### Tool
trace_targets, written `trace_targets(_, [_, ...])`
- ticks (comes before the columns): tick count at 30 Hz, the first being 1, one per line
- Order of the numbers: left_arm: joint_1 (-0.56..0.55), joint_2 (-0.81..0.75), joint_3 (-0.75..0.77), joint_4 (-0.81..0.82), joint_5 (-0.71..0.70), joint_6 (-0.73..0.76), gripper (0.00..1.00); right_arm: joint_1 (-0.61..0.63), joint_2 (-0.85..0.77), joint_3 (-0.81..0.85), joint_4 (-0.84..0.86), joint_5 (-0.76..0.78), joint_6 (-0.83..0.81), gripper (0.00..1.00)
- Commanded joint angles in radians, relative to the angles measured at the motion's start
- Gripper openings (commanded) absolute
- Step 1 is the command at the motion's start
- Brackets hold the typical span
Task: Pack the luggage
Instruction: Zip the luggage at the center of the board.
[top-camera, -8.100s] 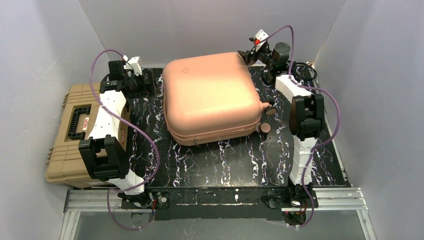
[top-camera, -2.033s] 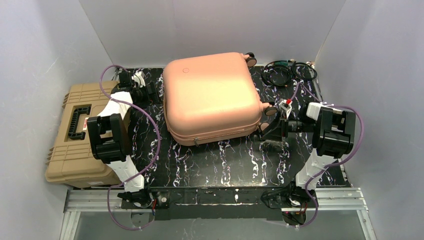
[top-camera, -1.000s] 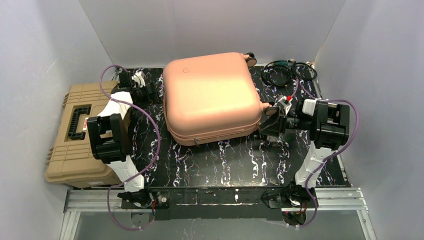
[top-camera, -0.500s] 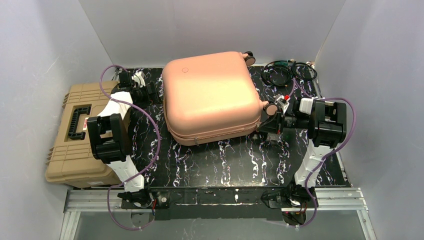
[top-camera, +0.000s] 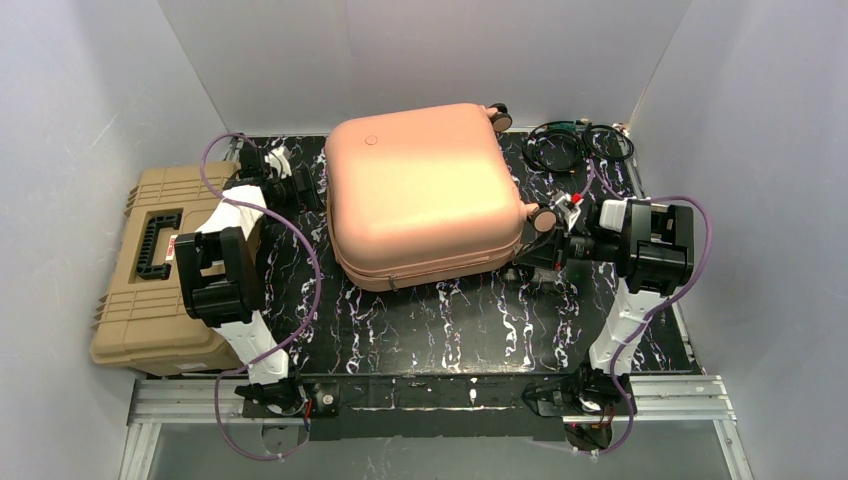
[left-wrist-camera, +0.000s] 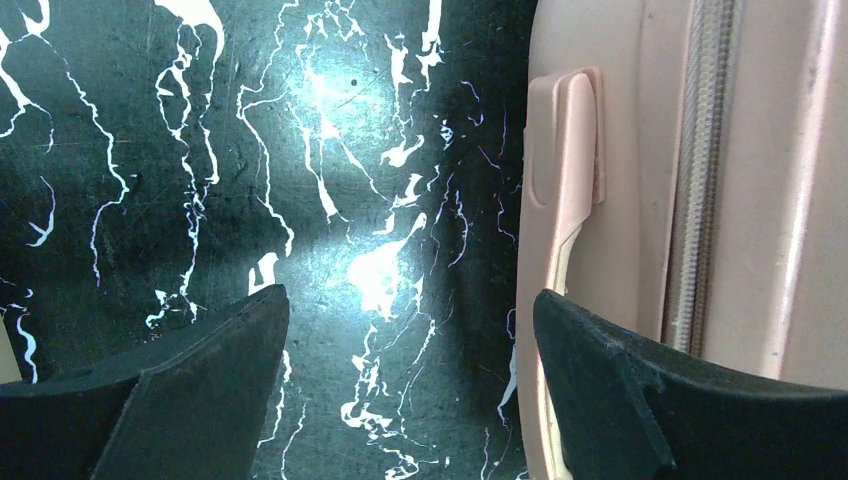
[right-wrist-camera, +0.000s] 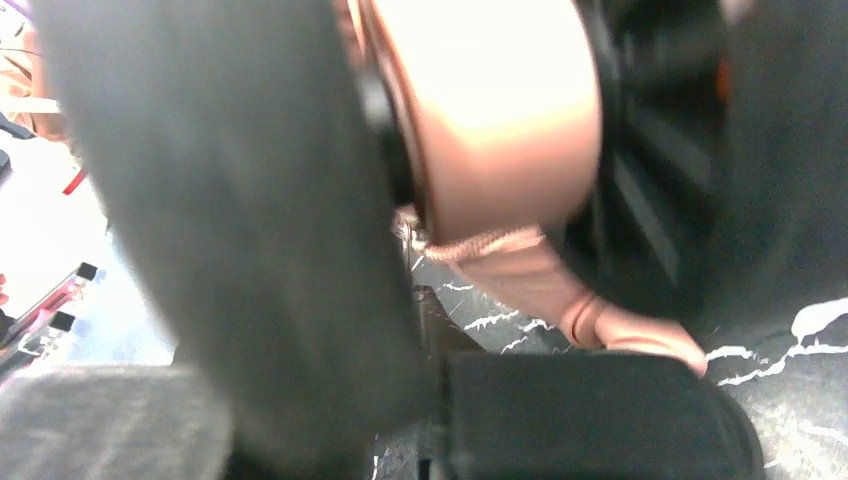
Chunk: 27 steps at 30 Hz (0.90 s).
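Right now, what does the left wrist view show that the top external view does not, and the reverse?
Only the left wrist view shows the moulded side handle of the peach-pink hard-shell suitcase. Only the top external view shows the tan ribbed plastic toolbox, the coiled black cables, and the right gripper at the suitcase's wheeled end. Both show the suitcase shell, the black white-veined tabletop and the open left gripper.

Pale grey walls (top-camera: 420, 50) enclose a black table (top-camera: 430, 330) — white-veined marble.
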Motion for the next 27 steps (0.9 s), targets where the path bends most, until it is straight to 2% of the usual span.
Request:
trace_targets(1, [0.006, -0.019, -0.009, -0.007, -0.006, 0.014, 0.9, -0.041, -0.001, -0.048, -0.012, -0.02, -0.064, 0.36])
trace_targets(2, [0.005, -0.019, -0.009, -0.009, -0.007, 0.014, 0.9, -0.042, -0.013, -0.061, -0.012, -0.02, -0.08, 0.47])
trace_targets(4, [0.006, -0.023, -0.01, -0.009, -0.008, 0.015, 0.9, -0.05, -0.033, -0.08, -0.013, -0.021, -0.102, 0.61])
trace_targets(5, [0.006, -0.024, -0.012, -0.007, -0.008, 0.016, 0.9, -0.057, -0.037, -0.088, -0.013, -0.02, -0.113, 0.74])
trace_targets(6, [0.007, -0.025, -0.015, -0.006, -0.008, 0.016, 0.9, -0.067, -0.038, -0.094, -0.014, -0.021, -0.121, 0.94])
trace_targets(7, [0.006, -0.025, -0.015, -0.004, -0.008, 0.014, 0.9, -0.08, -0.037, -0.099, -0.013, -0.021, -0.125, 0.98])
trace_targets(10, [0.006, -0.027, -0.016, -0.004, -0.008, 0.013, 0.9, -0.125, -0.056, -0.111, -0.013, -0.023, -0.133, 0.98])
trace_targets(15, [0.008, -0.034, -0.014, -0.008, -0.01, 0.017, 0.9, -0.211, -0.192, -0.144, -0.009, -0.004, -0.158, 0.98])
trace_targets(18, [0.008, -0.037, -0.005, -0.016, -0.012, 0.019, 0.9, -0.284, -0.29, -0.139, -0.009, 0.055, -0.137, 0.98])
trace_targets(21, [0.007, -0.041, 0.012, -0.031, -0.024, 0.027, 0.9, -0.33, -0.402, -0.134, 0.018, 0.188, -0.105, 0.98])
trace_targets(22, [0.007, -0.041, 0.02, -0.037, -0.028, 0.032, 0.9, -0.333, -0.439, -0.124, 0.102, 0.256, 0.017, 0.99])
trace_targets(24, [0.007, -0.044, 0.034, -0.049, -0.038, 0.043, 0.9, -0.324, -0.547, -0.144, 0.432, 0.44, 0.45, 0.98])
trace_targets(25, [0.008, -0.047, 0.041, -0.057, -0.043, 0.049, 0.9, -0.303, -0.621, -0.172, 0.579, 0.564, 0.602, 0.98])
trace_targets(27, [0.007, -0.054, 0.053, -0.071, -0.056, 0.057, 0.9, -0.262, -0.758, -0.226, 0.742, 0.757, 0.681, 0.98])
